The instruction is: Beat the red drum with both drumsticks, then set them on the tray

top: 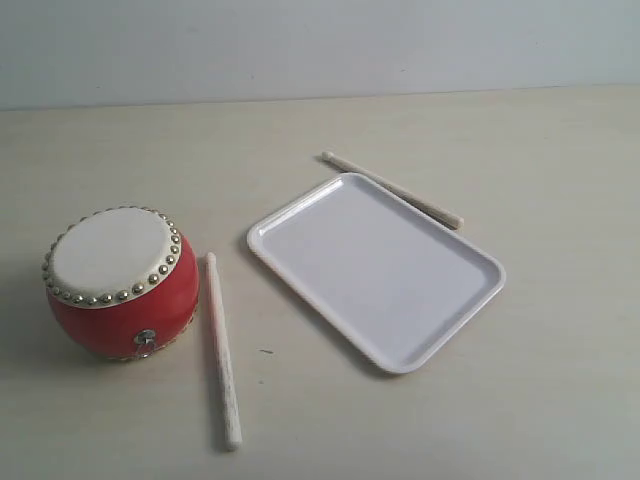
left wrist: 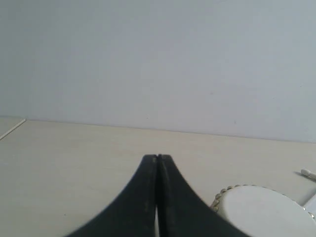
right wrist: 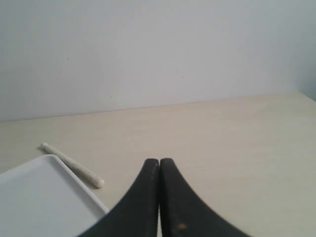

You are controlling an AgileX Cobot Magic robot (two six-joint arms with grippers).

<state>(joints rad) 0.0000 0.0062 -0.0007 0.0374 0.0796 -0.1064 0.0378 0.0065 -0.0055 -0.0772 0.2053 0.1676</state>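
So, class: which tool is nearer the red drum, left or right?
Left. The left tool is beside the red drum; the right tool is by the tray, no drum in view.

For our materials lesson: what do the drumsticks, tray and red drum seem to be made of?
Drumsticks: probably bare wood, pale and matt. Tray: likely plastic, smooth white with moulded rim, slight sheen. Red drum: glossy painted body, core material unclear; cream matt skin; shiny brass-coloured studs, probably metal.

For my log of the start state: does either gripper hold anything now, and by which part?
Nothing is held. The left gripper and the right gripper are shut empty; one drumstick lies beside the red drum, the other drumstick beside the tray.
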